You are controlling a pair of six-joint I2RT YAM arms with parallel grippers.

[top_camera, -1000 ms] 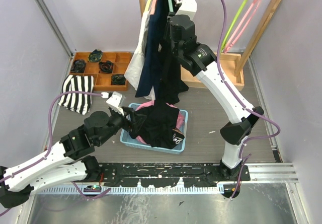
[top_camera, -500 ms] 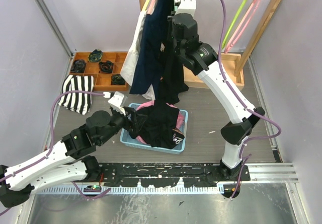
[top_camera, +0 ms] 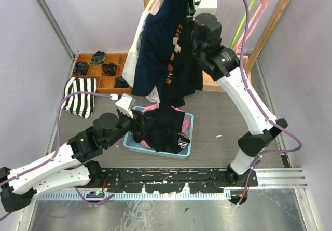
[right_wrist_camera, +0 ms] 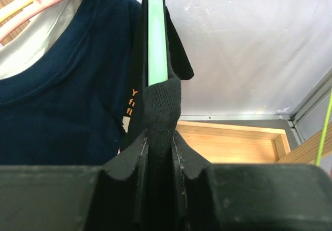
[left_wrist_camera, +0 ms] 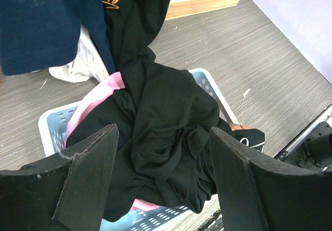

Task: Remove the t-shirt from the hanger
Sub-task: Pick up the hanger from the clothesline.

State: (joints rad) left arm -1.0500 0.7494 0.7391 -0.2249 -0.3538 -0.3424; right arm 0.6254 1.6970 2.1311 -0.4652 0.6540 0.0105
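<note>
A black t-shirt with orange lettering (top_camera: 181, 75) hangs from a green hanger (right_wrist_camera: 157, 34) on the wooden rack. My right gripper (right_wrist_camera: 160, 137) is shut on its ribbed collar (right_wrist_camera: 162, 101), just under the hanger; it sits high by the rail in the top view (top_camera: 187, 26). A navy t-shirt (top_camera: 158, 44) on a pink hanger hangs just left of it. My left gripper (left_wrist_camera: 163, 137) is open and empty, hovering over a pile of black clothes (left_wrist_camera: 166, 122) in a blue basket (top_camera: 188, 122).
A white shirt (top_camera: 136, 59) hangs behind the navy one. A wooden tray of black items (top_camera: 101, 67) and a striped cloth (top_camera: 80, 96) lie at the left. Empty pink and green hangers (top_camera: 254, 13) hang on the rack's right side, above a wooden box (top_camera: 233, 75).
My right gripper has moved right and a little up, pulling the black t-shirt's collar with it; the hanging shirts swung out. My left gripper shifted slightly right over the basket.
</note>
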